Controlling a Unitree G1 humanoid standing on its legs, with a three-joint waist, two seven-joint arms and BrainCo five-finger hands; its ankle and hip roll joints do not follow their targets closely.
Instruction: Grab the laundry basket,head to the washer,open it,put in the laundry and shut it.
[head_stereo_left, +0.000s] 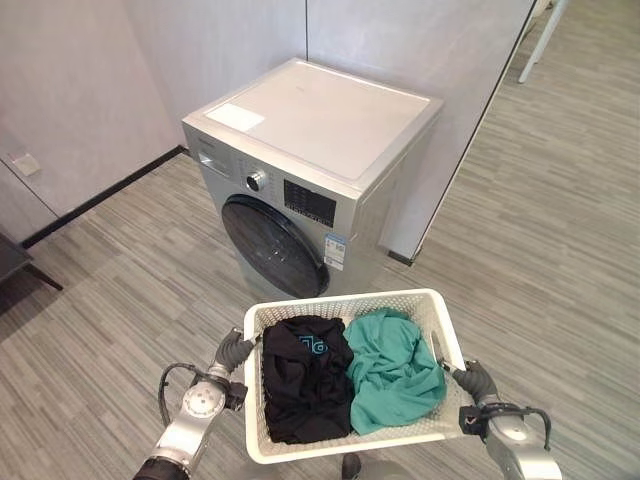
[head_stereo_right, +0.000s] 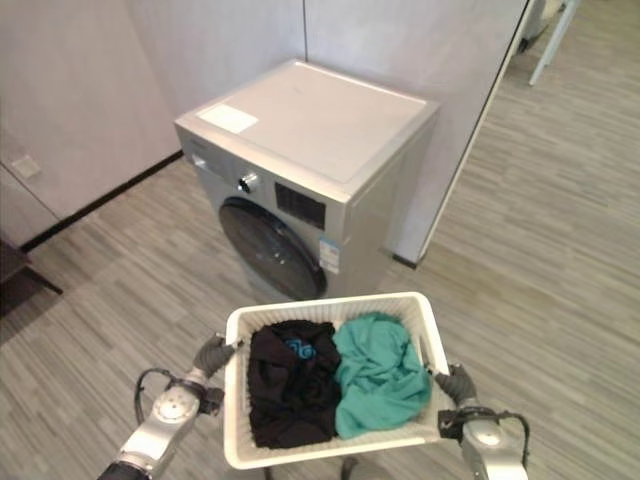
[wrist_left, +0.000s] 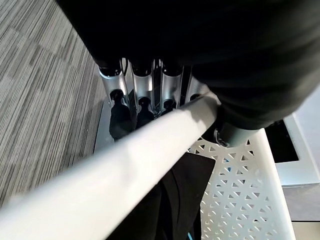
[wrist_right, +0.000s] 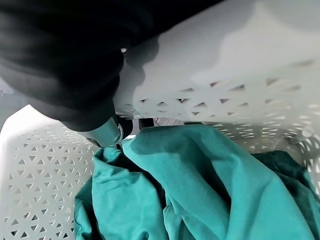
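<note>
Both hands hold a white perforated laundry basket (head_stereo_left: 258, 322) in front of me, above the floor. My left hand (head_stereo_left: 232, 352) grips its left rim, and the left wrist view shows the fingers (wrist_left: 140, 95) curled under the rim (wrist_left: 125, 160). On the right rim, my right hand (head_stereo_left: 475, 380) has its thumb (wrist_right: 106, 131) hooked inside the basket wall (wrist_right: 210, 95). A black garment (head_stereo_left: 305, 375) and a teal garment (head_stereo_left: 395, 365) lie in the basket. The silver front-loading washer (head_stereo_left: 310, 130) stands just beyond, with its dark round door (head_stereo_left: 275, 245) closed.
Grey walls stand behind and to the left of the washer, and a panel edge (head_stereo_left: 470, 140) runs along its right side. A dark piece of furniture (head_stereo_left: 15, 260) sits at the far left. A white leg (head_stereo_left: 535, 40) stands at the far right. Striped grey floor lies all around.
</note>
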